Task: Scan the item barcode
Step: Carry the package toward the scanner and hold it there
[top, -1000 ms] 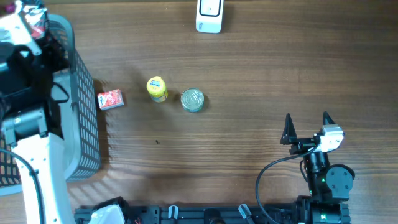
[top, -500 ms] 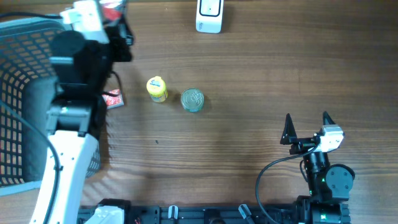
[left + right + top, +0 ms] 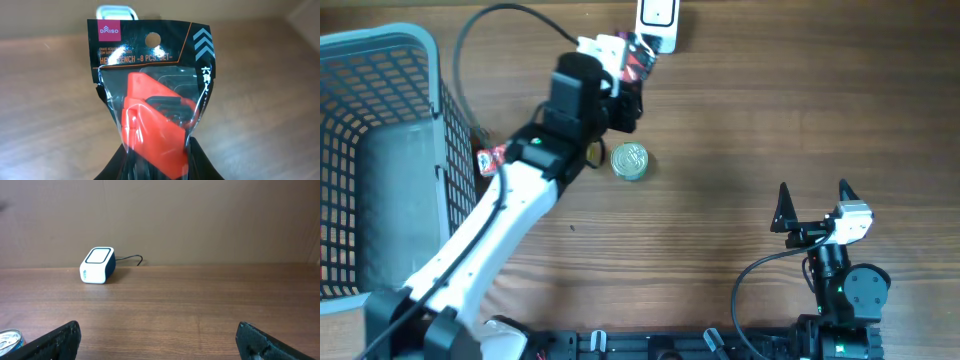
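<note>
Swinging over from the grey mesh basket (image 3: 350, 120) in the last second, my left arm now holds the black-carded clear packet of hex wrenches (image 3: 150, 105) just short of the white box scanner (image 3: 658, 22). Left jaws pinch its lower end, narrowed; its long axis runs straight from them toward the scanner. Right jaws stand wide, well apart. Open wooden desk (image 3: 770, 100) lies to the right; its far edge sits close behind the scanner.
</note>
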{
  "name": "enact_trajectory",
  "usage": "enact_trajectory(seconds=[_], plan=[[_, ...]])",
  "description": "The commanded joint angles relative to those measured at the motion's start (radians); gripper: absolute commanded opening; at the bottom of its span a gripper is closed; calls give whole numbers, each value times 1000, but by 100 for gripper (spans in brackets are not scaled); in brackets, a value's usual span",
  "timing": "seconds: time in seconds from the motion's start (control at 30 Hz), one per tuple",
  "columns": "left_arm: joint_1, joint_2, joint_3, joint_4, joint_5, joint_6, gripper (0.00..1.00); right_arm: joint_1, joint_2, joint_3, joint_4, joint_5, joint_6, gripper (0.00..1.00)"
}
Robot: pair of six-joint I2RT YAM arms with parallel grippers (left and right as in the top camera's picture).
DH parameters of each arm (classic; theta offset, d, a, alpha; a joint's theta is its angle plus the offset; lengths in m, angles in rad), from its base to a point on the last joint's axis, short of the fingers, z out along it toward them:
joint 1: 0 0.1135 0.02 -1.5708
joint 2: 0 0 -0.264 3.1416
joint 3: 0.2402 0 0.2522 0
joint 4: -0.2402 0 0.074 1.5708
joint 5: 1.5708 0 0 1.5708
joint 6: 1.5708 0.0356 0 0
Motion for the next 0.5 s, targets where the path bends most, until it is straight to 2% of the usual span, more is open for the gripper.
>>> enact_trajectory(seconds=[0.0, 0.27, 0.47], plan=[[-70, 47, 16, 5, -6, -9, 17, -5, -7, -2, 3, 9, 12, 100], [-196, 171, 16, -10, -7, -13, 18, -5, -7, -2, 3, 9, 12, 100], [-232, 278, 16, -30, -6, -49, 17, -5, -7, -2, 3, 9, 12, 100]])
